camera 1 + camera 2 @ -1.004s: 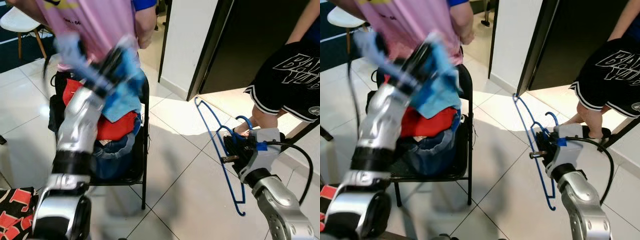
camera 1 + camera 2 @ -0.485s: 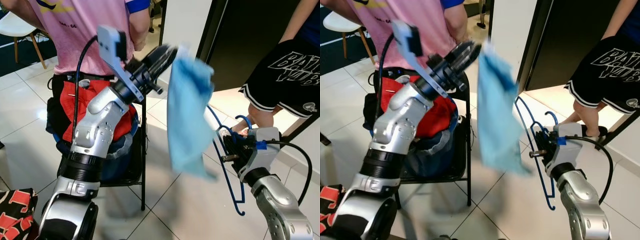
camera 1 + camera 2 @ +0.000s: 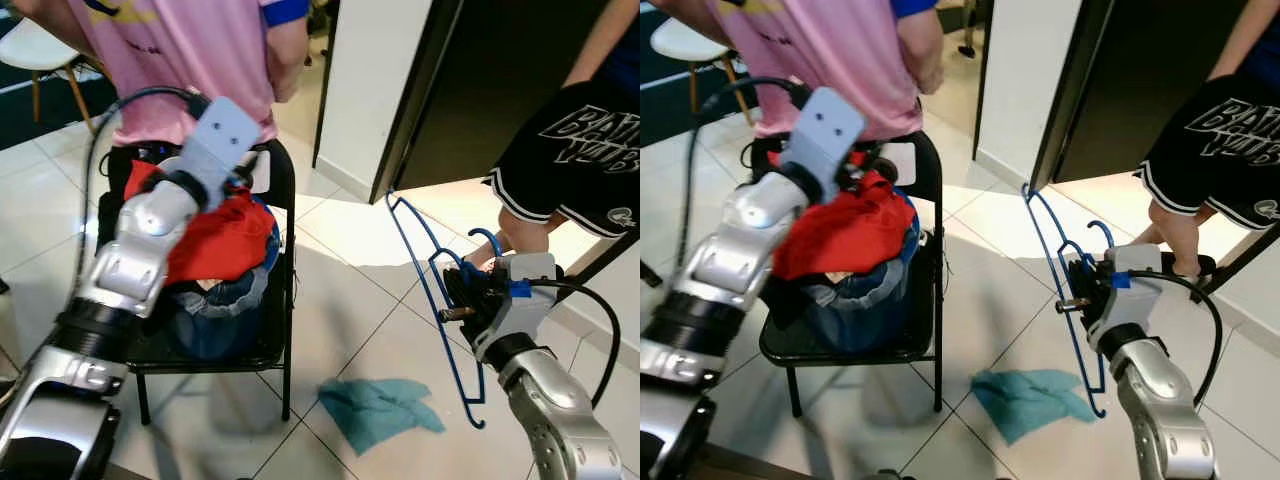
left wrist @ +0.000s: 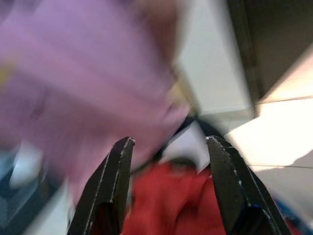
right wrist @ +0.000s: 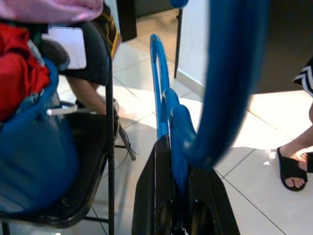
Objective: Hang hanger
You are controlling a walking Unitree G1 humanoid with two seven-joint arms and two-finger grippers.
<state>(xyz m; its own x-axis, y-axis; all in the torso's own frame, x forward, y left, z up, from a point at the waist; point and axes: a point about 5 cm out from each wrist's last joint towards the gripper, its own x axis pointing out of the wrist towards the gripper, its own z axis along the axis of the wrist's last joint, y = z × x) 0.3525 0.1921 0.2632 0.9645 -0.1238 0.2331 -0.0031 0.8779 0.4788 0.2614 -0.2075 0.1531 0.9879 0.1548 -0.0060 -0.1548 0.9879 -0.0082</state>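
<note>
Jaws of the right gripper (image 3: 452,300) pinch the blue hanger (image 3: 425,283), held upright above the tiled floor. Left gripper (image 4: 166,161) jaws gape empty over the red clothes (image 3: 222,238) on the chair (image 3: 285,290); a teal cloth (image 3: 378,410) lies on the floor.

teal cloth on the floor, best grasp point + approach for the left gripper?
Judging by its pose: the teal cloth lies flat and crumpled on the tile beside the black chair. Come straight down from above and pinch a raised fold near its middle; flat edges offer nothing to pinch. The left gripper is open, over the red clothes.
</note>
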